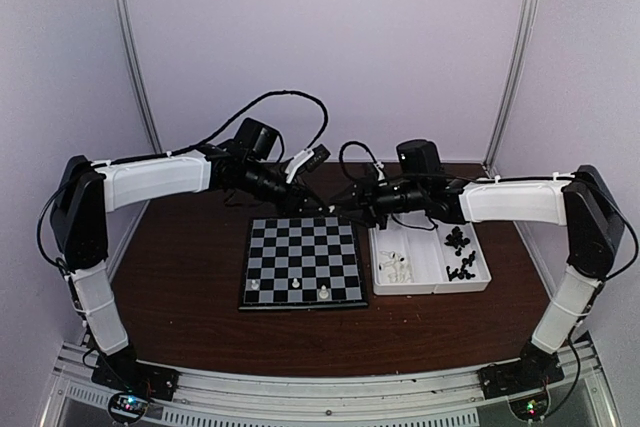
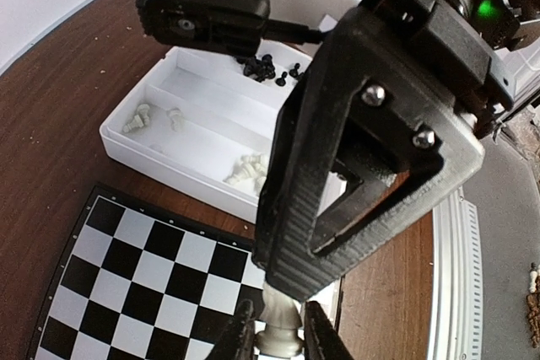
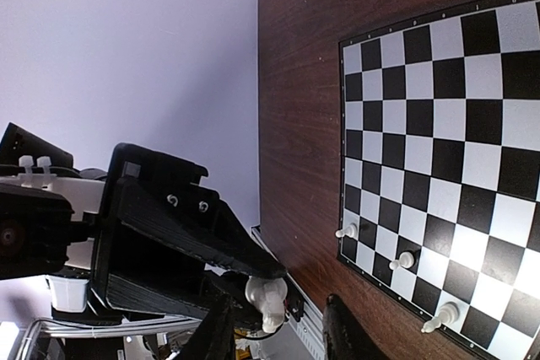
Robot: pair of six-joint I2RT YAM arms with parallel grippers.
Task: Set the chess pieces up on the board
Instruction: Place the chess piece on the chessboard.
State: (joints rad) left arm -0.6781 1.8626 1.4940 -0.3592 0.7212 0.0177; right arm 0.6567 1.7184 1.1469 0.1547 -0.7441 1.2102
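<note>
My two grippers meet in the air over the far edge of the board (image 1: 303, 262). The left gripper (image 2: 283, 333) is shut on the base of a white chess piece (image 2: 285, 319). In the right wrist view, that same white piece (image 3: 268, 299) hangs between the fingers of my right gripper (image 3: 277, 336). Those fingers stand open around it, with a gap on the right side. Three white pieces (image 3: 405, 260) stand on the board's two nearest rows. The rest of the board's squares are bare.
A white two-compartment tray (image 1: 432, 288) lies right of the board. It holds white pieces (image 1: 397, 265) in the left half and black pieces (image 1: 460, 252) in the right. Brown table (image 1: 190, 277) surrounds both. Cables hang behind the wrists.
</note>
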